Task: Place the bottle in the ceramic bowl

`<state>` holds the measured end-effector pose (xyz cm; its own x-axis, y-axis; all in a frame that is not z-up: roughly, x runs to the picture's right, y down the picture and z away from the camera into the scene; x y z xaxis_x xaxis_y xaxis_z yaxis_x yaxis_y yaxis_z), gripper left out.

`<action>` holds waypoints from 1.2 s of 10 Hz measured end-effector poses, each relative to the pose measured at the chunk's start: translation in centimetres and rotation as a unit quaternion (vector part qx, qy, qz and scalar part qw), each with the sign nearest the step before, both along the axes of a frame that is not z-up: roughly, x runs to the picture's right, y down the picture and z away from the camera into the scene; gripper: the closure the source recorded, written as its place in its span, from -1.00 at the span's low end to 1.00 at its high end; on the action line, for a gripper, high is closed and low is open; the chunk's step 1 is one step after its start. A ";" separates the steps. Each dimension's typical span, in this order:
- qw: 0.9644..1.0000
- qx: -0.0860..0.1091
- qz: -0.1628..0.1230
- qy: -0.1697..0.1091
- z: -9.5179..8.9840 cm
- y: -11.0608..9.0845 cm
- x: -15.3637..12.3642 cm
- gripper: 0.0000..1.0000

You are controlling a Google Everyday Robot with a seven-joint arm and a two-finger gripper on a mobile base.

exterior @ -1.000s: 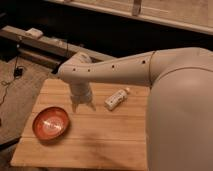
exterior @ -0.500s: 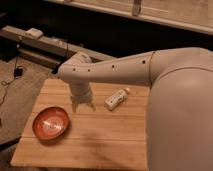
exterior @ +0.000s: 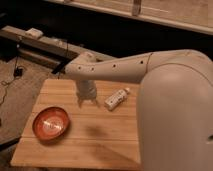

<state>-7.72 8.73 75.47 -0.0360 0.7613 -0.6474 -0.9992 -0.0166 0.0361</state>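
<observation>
Bottle point(exterior: 116, 99): lying on table point(exterior: 100, 142), right of and farther than bowl point(exterior: 51, 123). Likely light, stiff, slick plastic; grasp mid-body. Gripper point(exterior: 87, 102): just left of bottle, spread, empty.

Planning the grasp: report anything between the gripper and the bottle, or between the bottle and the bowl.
Nothing visible blocks either. Bare table separates the gripper from the bottle beside it; only the gripper itself hangs between bottle and ceramic bowl.

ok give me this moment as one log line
gripper: open, empty, over wooden table | white bottle: lying on table beside gripper, not gripped | ceramic bowl: empty, apart from both
</observation>
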 end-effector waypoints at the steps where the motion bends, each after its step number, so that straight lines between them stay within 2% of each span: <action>1: 1.000 0.002 0.002 0.007 0.8 -0.2 0.4 -0.30; 4: 0.999 0.009 0.019 0.031 3.9 -0.8 2.8 -0.30; 7: 0.997 0.016 0.060 0.053 6.2 -0.8 6.5 -0.30; 10: 0.994 0.016 0.088 0.061 7.6 -0.5 8.4 -0.30; 12: 0.993 0.016 0.098 0.061 9.5 -1.4 9.2 -0.30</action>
<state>1.49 7.28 84.95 -0.2628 0.7521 -0.6044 -0.9648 -0.2139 0.1533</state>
